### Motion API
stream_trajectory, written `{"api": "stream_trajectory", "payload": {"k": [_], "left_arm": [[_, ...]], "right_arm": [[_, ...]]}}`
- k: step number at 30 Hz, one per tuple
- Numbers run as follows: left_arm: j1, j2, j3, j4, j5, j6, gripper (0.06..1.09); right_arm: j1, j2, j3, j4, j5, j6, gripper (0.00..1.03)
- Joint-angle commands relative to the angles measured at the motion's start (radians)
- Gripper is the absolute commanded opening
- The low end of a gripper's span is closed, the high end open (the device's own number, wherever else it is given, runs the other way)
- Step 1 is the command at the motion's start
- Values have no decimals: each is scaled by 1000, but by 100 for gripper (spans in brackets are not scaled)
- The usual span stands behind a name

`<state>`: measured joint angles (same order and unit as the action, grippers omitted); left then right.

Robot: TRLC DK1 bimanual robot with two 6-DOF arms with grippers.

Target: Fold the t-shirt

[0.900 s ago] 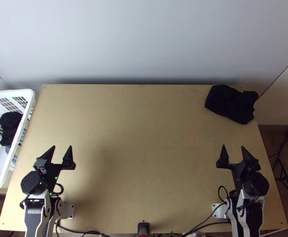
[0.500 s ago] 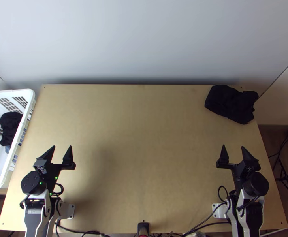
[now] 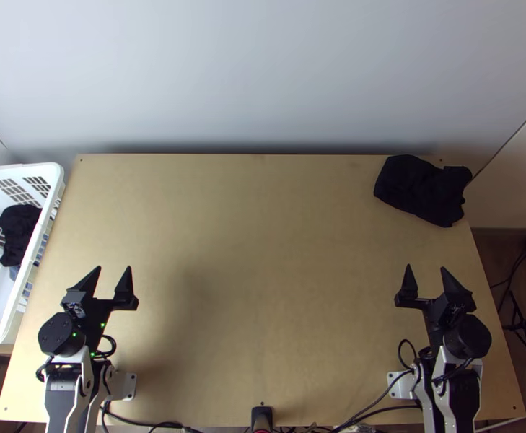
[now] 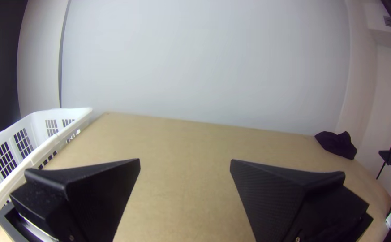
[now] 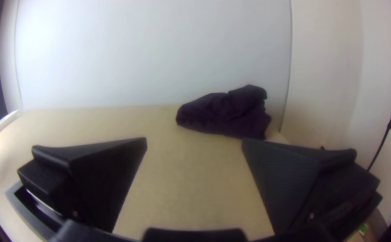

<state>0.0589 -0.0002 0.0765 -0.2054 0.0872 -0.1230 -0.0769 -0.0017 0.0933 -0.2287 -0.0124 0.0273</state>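
T-shirt: black, bunched, laid at the table's far right corner, its outline seen across the right edge from above. Long axis set aslant, run from the far edge down toward the near right; the far-left end is rounded, the near-right end blunt-cornered. Neck and sleeves cannot be told apart, so which way the collar is pointed cannot be told. Left gripper and right gripper are both held open, nothing gripped, tips pointed to the far edge. Dark cloth is held in the white basket at the left.
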Motion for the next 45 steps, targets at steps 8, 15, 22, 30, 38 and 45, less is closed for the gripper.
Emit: {"api": "stream_trajectory", "payload": {"k": [8, 15, 22, 30, 38, 45], "left_arm": [[-50, -1, 0, 1, 0, -119, 104], [-45, -1, 0, 1, -1, -110, 104], [-45, -1, 0, 0, -14, -23, 104], [-28, -1, -1, -11, -47, -4, 104], [-19, 0, -1, -14, -50, -13, 104], [24, 2, -1, -9, -72, 8, 104]], "right_arm": [[0, 0, 0, 0, 0, 0, 99], [2, 0, 0, 0, 0, 2, 99], [3, -1, 0, 0, 0, -1, 99], [3, 0, 0, 0, 0, 6, 99], [-8, 6, 0, -1, 0, 8, 98], [-1, 0, 0, 3, 2, 13, 98]]}}
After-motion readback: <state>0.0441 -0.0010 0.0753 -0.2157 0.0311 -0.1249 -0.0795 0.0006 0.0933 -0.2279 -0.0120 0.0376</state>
